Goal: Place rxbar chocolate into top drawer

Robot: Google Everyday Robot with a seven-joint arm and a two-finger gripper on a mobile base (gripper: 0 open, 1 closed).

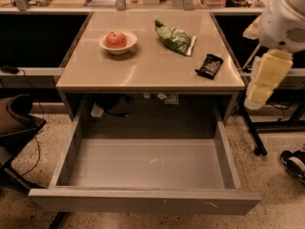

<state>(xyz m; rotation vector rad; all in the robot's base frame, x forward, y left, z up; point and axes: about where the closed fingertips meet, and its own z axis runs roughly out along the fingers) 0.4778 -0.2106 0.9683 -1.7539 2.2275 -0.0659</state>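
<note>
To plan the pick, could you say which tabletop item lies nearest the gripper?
The black rxbar chocolate, at the right edge, with the gripper hanging just beyond. The green bag and bowl sit farther left.

Rxbar chocolate (pixel 209 66) on table (pixel 143 68); drawer (pixel 143 166) open; gripper (pixel 253 100) right.

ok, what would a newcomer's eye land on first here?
The wide grey drawer, pulled open and empty, fills the front. On the table above it: an apple in a bowl at left, a green bag in the middle, a black snack bar near the right edge. The gripper hangs just off the table's right side, apart from the bar.
</note>
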